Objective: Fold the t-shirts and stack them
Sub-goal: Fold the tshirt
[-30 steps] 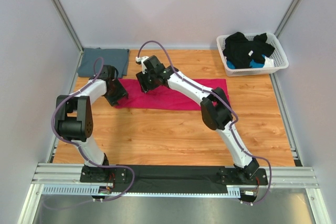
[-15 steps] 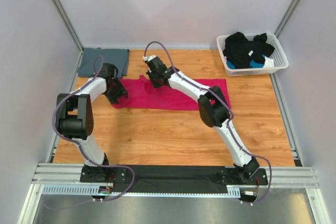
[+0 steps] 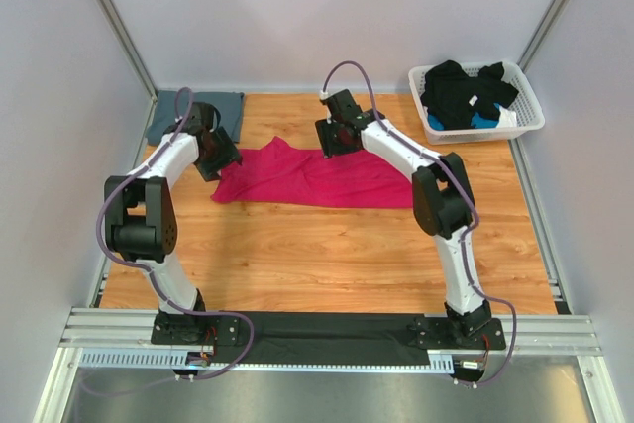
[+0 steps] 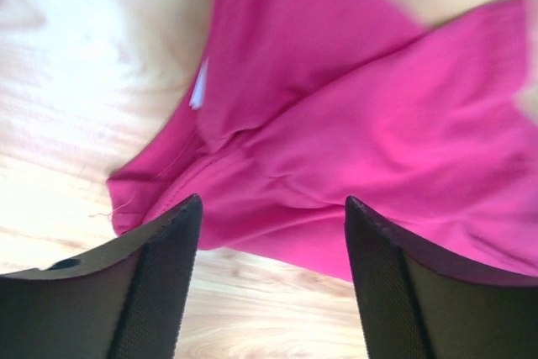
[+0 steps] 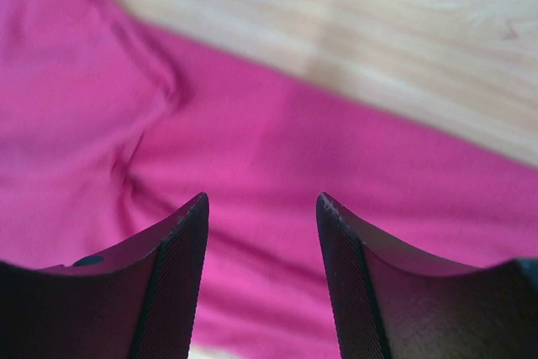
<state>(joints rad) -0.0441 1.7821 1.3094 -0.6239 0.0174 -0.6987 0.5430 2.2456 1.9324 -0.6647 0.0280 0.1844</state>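
The magenta-pink t-shirt (image 3: 317, 177) lies folded to a long strip across the table's middle, its left end rumpled. It fills the left wrist view (image 4: 353, 124) and the right wrist view (image 5: 252, 166). The slate blue-grey t-shirt (image 3: 168, 116) lies folded flat at the far left corner, partly hidden by the left arm. My left gripper (image 3: 220, 158) is open and empty over the pink shirt's left end (image 4: 273, 208). My right gripper (image 3: 335, 142) is open and empty over the shirt's far edge (image 5: 262, 201).
A white lattice basket (image 3: 530, 118) with black and blue clothes stands at the far right corner. Grey walls close in the table on the left, right and back. Bare wood (image 3: 317, 255) lies in front of the pink shirt.
Both grippers have let go of the pink shirt. The right gripper moved right and back along the far edge. The left gripper moved back. The shirt's left end now lies rumpled.
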